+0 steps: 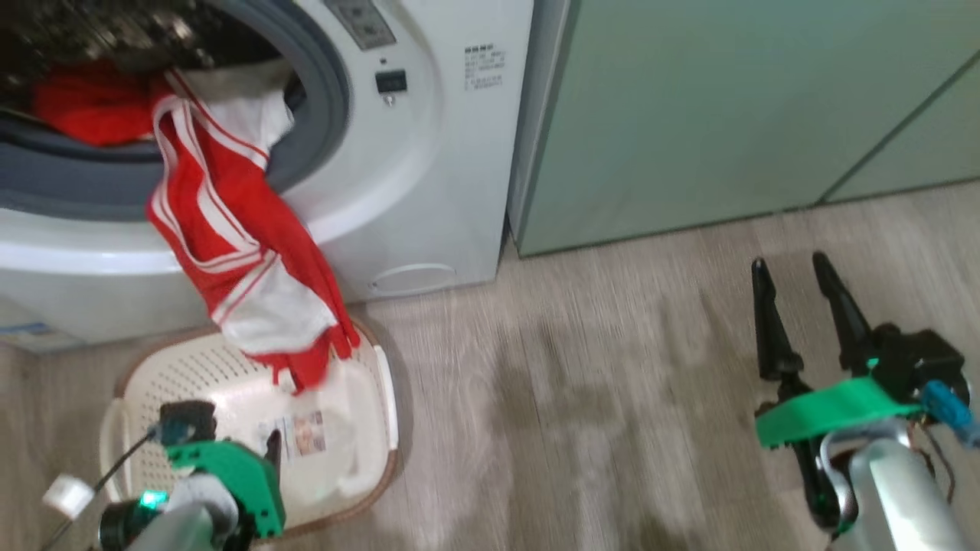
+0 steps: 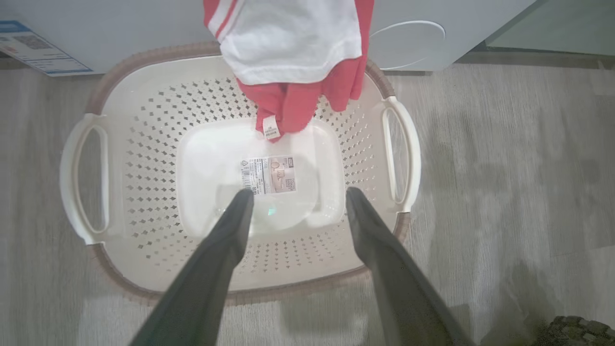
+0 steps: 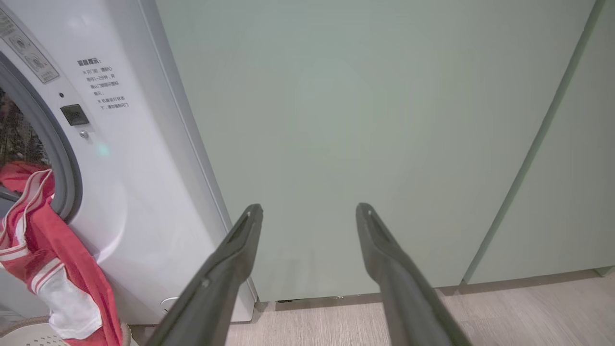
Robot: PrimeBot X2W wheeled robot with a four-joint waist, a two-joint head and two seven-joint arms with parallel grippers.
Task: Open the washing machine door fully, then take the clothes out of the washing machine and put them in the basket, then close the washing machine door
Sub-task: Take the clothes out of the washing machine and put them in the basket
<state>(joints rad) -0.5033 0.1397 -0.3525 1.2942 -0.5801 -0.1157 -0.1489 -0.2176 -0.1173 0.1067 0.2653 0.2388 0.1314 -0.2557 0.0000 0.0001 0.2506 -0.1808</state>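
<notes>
The white washing machine (image 1: pixel 429 168) stands at the upper left with its grey-gasketed opening uncovered; the washing machine door is out of view. Red and white clothes (image 1: pixel 230 222) hang from the drum over the gasket, their lower end (image 2: pixel 288 43) dangling into the far side of the basket (image 2: pixel 120 144). More red fabric (image 1: pixel 84 107) lies inside the drum. My left gripper (image 2: pixel 298 192) hovers open above the basket floor, holding nothing, a short way from the cloth. Far to the right, my right gripper (image 1: pixel 788 262) is open and empty, facing the cabinet (image 3: pixel 308 207).
Pale green cabinets (image 1: pixel 727 99) stand right of the washer. Wood-look floor (image 1: pixel 574 383) stretches between the basket (image 1: pixel 383 398) and my right arm. A blue label (image 2: pixel 29 48) is on the washer's lower front. The washer's side (image 3: pixel 134 168) is left of my right fingers.
</notes>
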